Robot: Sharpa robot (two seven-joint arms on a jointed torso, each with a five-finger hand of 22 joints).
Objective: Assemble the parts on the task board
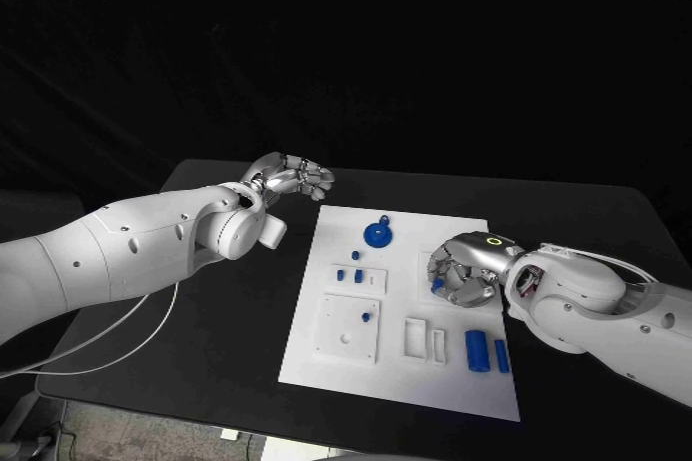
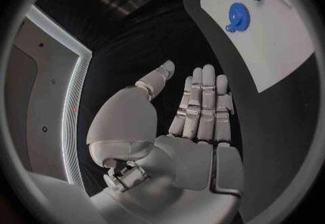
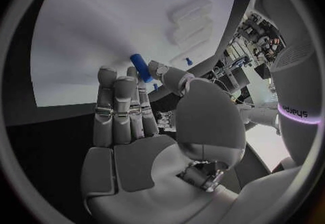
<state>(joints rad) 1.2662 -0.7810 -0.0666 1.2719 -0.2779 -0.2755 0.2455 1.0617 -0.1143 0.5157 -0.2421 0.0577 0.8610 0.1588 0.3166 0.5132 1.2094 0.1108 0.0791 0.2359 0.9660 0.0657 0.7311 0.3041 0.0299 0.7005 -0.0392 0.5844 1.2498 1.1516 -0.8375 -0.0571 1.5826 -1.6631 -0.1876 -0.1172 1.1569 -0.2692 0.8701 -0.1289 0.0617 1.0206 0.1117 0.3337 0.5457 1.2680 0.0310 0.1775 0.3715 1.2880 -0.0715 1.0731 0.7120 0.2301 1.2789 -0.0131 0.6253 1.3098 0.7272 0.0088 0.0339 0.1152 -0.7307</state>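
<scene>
Nearest the robot, two blue cylinders (image 1: 477,345) lie side by side on the task board (image 1: 433,386), close to its near right corner, with a white slotted block (image 1: 415,338) just to their left and a square white plate (image 1: 349,327) beyond that. The board sits in the middle of the black desk (image 1: 216,361).

Over the board's right edge hovers the right hand (image 1: 464,271). From its wrist you can see it pinching a small blue peg (image 3: 141,68) between the thumb and a fingertip, the other fingers straight and close together.

Further back, a blue gear (image 1: 378,232) with a knob lies flat near the board's far edge. Between the gear and the square plate, small blue pegs (image 1: 349,275) stand in a white holder.

The left hand (image 1: 290,176) is off the board, over the desk near its far left corner. It holds nothing: the fingers (image 2: 203,106) lie straight and side by side, the thumb set apart.
</scene>
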